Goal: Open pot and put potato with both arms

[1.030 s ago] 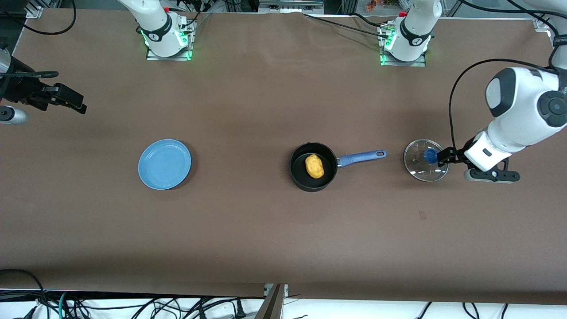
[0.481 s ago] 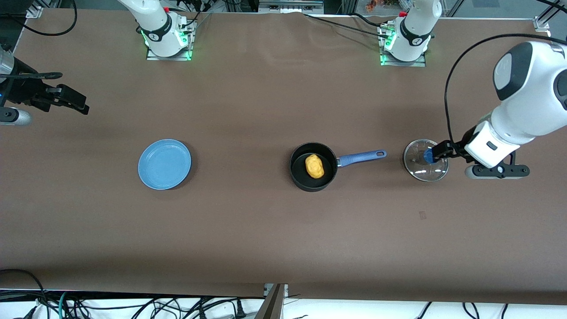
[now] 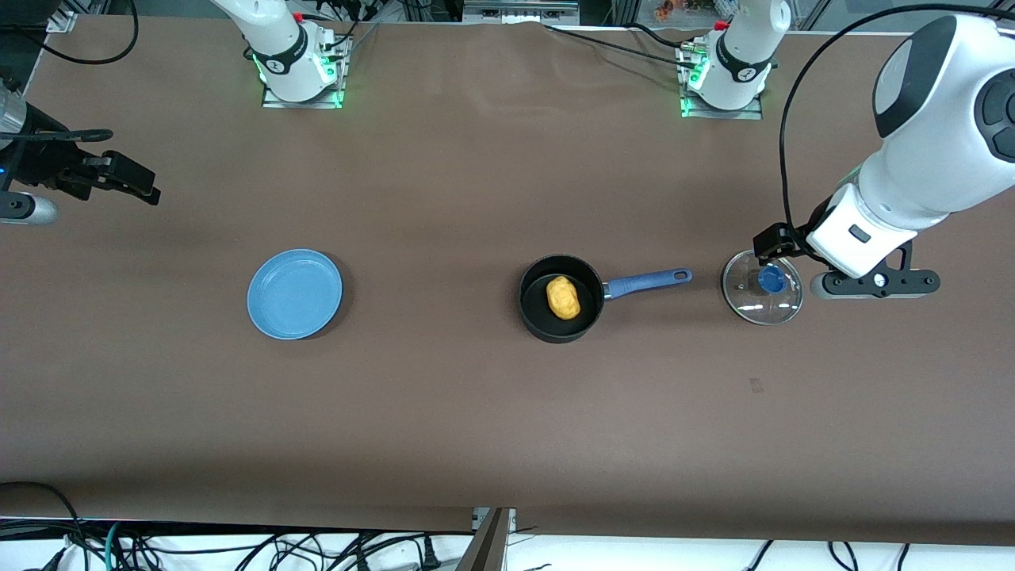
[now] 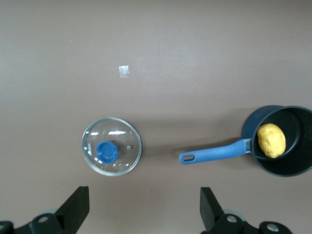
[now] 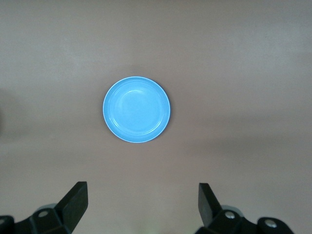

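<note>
Pot point(image 3: 561, 298): small round black saucepan, matte dark inside, open. Its long blue handle point(image 3: 647, 281) runs along the table toward my left arm's end, with a hanging slot at the tip. Potato point(image 3: 563, 297): lumpy oval, yellow-tan, lying inside the pot, long axis roughly crosswise to the handle.

Lid point(image 3: 762, 287): flat glass disc, steel rim, blue knob point(image 3: 770, 278), resting on the table off the handle's tip and apart from it.

My left gripper point(image 3: 767, 245) hangs over the lid's edge, raised clear of the knob; in the left wrist view its two black fingers point(image 4: 74, 209) stand spread wide with nothing between them. My right gripper point(image 3: 135, 182) waits over bare table at the right arm's end, fingers likewise spread and empty, a smooth round blue plate point(image 5: 137, 109) below it.

Surface: plain matte brown covering point(image 3: 444, 412) with a small pale scrap point(image 4: 124, 71) near the lid. Cables point(image 3: 238, 547) trail below the table's near edge.
</note>
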Controlling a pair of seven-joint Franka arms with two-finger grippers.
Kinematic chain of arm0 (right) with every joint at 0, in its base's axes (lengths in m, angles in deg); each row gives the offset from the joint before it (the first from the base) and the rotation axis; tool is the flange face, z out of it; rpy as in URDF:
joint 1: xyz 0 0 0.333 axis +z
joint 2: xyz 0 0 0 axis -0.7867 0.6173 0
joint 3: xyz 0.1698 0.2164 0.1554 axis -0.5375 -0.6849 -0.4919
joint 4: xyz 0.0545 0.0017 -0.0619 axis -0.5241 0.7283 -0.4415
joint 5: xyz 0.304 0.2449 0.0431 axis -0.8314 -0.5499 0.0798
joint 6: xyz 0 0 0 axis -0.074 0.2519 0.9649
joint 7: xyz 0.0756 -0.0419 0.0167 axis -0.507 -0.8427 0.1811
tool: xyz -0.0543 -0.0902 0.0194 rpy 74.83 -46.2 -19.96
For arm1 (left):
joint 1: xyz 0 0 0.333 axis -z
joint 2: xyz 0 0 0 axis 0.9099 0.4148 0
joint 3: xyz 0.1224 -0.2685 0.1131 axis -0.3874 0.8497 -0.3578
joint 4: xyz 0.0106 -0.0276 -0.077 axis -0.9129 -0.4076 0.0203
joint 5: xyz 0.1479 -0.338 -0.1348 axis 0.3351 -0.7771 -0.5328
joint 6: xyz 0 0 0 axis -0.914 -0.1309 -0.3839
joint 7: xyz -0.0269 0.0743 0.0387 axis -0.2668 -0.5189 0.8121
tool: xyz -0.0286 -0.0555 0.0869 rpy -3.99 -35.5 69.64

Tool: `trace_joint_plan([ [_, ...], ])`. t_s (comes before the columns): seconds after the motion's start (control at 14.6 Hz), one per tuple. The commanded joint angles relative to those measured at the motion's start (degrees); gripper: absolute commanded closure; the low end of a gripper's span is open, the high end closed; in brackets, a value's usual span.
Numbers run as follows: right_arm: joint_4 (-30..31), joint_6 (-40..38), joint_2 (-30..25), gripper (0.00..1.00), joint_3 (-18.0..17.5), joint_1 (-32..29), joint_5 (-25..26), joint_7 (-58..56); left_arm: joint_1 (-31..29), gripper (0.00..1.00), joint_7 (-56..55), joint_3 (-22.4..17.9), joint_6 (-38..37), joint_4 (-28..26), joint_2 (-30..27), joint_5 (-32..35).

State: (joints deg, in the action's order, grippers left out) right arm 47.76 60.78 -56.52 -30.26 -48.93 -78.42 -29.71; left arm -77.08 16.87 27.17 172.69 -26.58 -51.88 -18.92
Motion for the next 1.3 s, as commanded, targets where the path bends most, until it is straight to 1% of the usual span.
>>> trace_joint_plan([
  [0.0, -0.9, -0.9, 0.4, 0.0, -0.7, -0.7, 0.3, -1.0, 4.5, 0.0, -4.1, -0.6, -7.0, 12.4, 7.8, 2.9],
  [0.21, -0.9, -0.9, 0.3, 0.0, -0.7, -0.7, 0.3, -1.0, 4.8, 0.0, -4.1, -2.2, -12.0, 19.8, 9.9, 2.8],
  [0.27, -0.9, -0.9, 0.3, 0.0, -0.6, -0.7, 0.3, -1.0, 4.6, 0.0, -4.0, -2.7, -12.2, 20.5, 10.0, 2.7],
  [0.48, -0.9, -0.9, 0.4, 0.0, -0.7, -0.7, 0.3, -1.0, 4.1, 0.0, -3.4, -3.3, -11.4, 20.5, 10.1, 2.8],
  [0.62, -0.9, -0.8, 0.4, 0.0, -0.7, -0.7, 0.3, -1.0, 3.8, 0.01, 1.5, -4.3, -11.4, 20.7, 9.7, 2.7],
  [0.76, -0.9, -0.8, 0.4, 0.0, -0.7, -0.7, 0.3, -1.0, 2.2, 0.01, 6.6, -4.5, -10.3, 20.7, 9.3, 2.5],
  [0.96, -0.9, -0.8, 0.4, 0.0, -0.7, -0.7, 0.3, -1.0, 0.9, 0.0, 8.9, -4.7, -8.8, 20.6, 9.1, 2.6],
  [1.03, -0.9, -0.8, 0.4, 0.0, -0.7, -0.7, 0.3, -1.0, 1.5, 0.0, 9.0, -5.9, -7.7, 20.4, 9.1, 2.6],
  [1.1, -0.9, -0.8, 0.4, 0.0, -0.7, -0.7, 0.3, -1.0, 3.7, 0.0, 9.4, -9.2, -6.9, 20.0, 8.1, 2.1],
  [1.17, -0.9, -0.8, 0.4, 0.0, -0.7, -0.7, 0.3, -1.0, 7.5, 0.0, 10.6, -13.3, -6.7, 19.6, 7.0, 1.8],
  [1.24, -0.9, -0.8, 0.4, 0.0, -0.7, -0.7, 0.3, -1.0, 10.1, 0.0, 12.3, -17.1, -6.7, 19.6, 6.4, 0.8],
])
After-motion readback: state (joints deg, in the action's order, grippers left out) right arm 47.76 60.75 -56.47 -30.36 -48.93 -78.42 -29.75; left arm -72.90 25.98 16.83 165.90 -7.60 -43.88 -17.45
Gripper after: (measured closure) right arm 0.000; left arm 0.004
